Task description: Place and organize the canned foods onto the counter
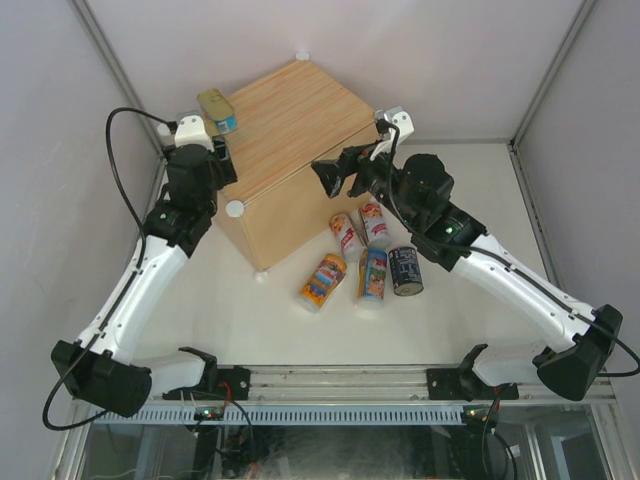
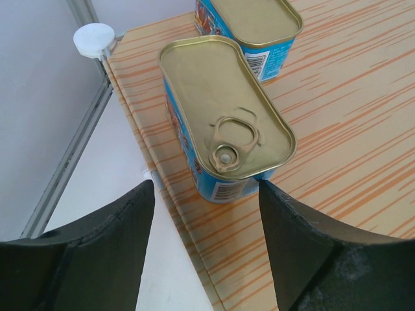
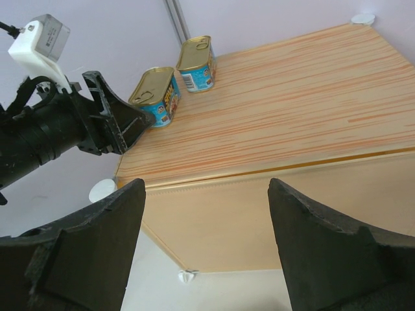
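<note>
Two flat gold-topped blue tins stand on the light-wood counter (image 1: 295, 125) near its left corner, the nearer tin (image 2: 224, 116) in front of the farther tin (image 2: 249, 26). My left gripper (image 2: 206, 186) is open just short of the nearer tin, which sits on the counter (image 2: 350, 110) beyond the fingertips, not between them. My right gripper (image 3: 206, 184) is open and empty, facing the counter's side wall (image 3: 272, 220). On the white table lie two red-white cans (image 1: 346, 236) (image 1: 375, 222), an orange can (image 1: 322, 281), a blue can (image 1: 372, 275) and a dark can (image 1: 405, 270).
White round knobs mark the counter's corners (image 2: 94, 39) (image 1: 234, 208) (image 3: 363, 18). Grey enclosure walls with metal posts (image 1: 120, 70) close in the left, back and right. A metal rail (image 1: 340, 385) runs along the near edge between the arm bases.
</note>
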Controlling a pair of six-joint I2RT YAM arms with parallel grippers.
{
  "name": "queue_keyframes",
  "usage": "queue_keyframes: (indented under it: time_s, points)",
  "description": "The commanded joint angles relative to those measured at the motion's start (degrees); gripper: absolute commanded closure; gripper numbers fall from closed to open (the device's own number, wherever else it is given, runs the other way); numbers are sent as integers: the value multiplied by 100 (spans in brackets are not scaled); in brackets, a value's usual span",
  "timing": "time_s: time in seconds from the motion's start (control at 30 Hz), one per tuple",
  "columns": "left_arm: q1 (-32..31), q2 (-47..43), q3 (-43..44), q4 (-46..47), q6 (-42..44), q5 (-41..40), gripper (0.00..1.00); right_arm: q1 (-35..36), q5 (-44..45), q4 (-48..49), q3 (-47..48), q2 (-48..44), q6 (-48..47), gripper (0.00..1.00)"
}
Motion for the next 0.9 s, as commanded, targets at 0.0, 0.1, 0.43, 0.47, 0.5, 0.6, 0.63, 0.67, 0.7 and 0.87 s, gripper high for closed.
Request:
queue_keyframes:
  time_s: [0.0, 0.1, 0.43, 0.47, 0.5, 0.6, 0.63, 0.67, 0.7, 0.87]
  points:
    - [52, 135, 271, 296, -137, -115, 32, -32, -54, 337, 11, 29, 61, 24]
    - [53, 215, 315, 317, -179, -226, 33, -33, -69, 338, 11, 47, 51, 24]
    - [237, 333, 372, 479, -199, -306, 34, -68, -115, 387, 23, 149, 55, 24]
    - [276, 344, 373, 500, -201, -287, 34, -69, -113, 396, 25, 161, 56, 24]
    - [303, 353, 377, 520, -202, -256, 34, -72, -115, 404, 28, 175, 59, 24]
    - [391, 410, 399, 582, -202, -147, 34, -84, -124, 416, 52, 231, 65, 24]
    - [425, 432, 414, 592, -200, -115, 34, -85, -129, 419, 55, 252, 68, 24]
    - [455, 453, 438, 609, -202, -89, 34, -93, -130, 428, 60, 265, 75, 24]
    - [475, 479, 453, 626, -202, -68, 34, -94, -133, 443, 63, 283, 82, 24]
    - [587, 647, 607, 664, -183, 19, 34, -125, -159, 478, 64, 361, 102, 24]
